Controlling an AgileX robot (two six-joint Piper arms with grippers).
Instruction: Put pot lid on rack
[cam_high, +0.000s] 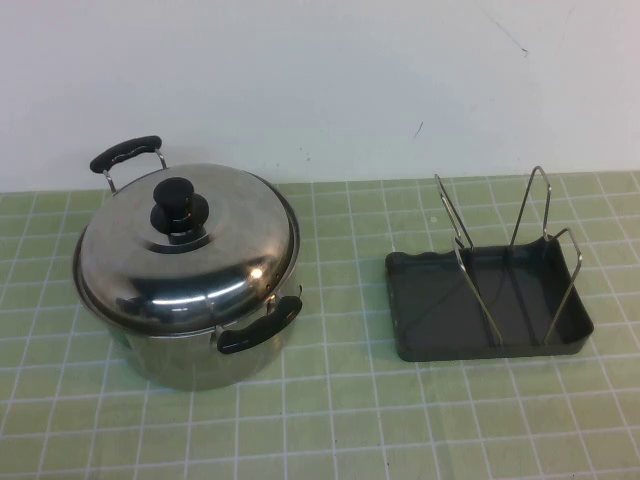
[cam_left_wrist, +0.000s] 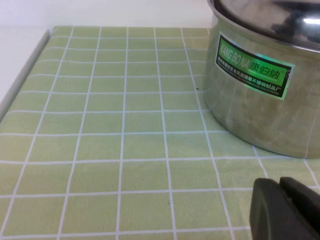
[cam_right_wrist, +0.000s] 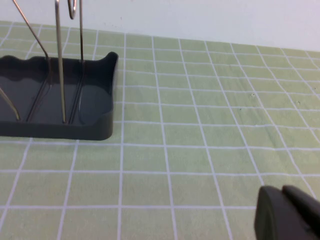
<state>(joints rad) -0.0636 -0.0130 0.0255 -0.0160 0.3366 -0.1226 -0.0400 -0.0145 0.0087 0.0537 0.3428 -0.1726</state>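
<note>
On the left of the bench (cam_high: 330, 420), covered in a green checked cloth, the pot lid (cam_high: 195, 255) sat closed on the steel pot (cam_high: 180, 355), its black knob (cam_high: 178, 205) upright at the centre. The rack (cam_high: 487, 300) stood well apart to the right, its wire loops (cam_high: 500, 250) rising from the dark tray with nothing between them. Neither arm showed in the high view. The left gripper (cam_left_wrist: 285, 207) appeared only as a dark tip low over the cloth, near the pot's labelled wall; the right gripper (cam_right_wrist: 287, 212) showed the same way, well away from the rack. Both were clenched on nothing.

The task looked unstarted, and several things could have gone wrong. The knob was small and rounded, so a pinch set off-centre would likely have slipped or let the lid swing and tilt once lifted. The dome was polished steel; grasping its rim would probably have skidded. A lift that dragged sideways might have shifted the pot. At the rack, the loops looked thin and the tray light: a lid lowered askew could have struck a wire, pushed the rack along the cloth, or toppled out flat.
</note>
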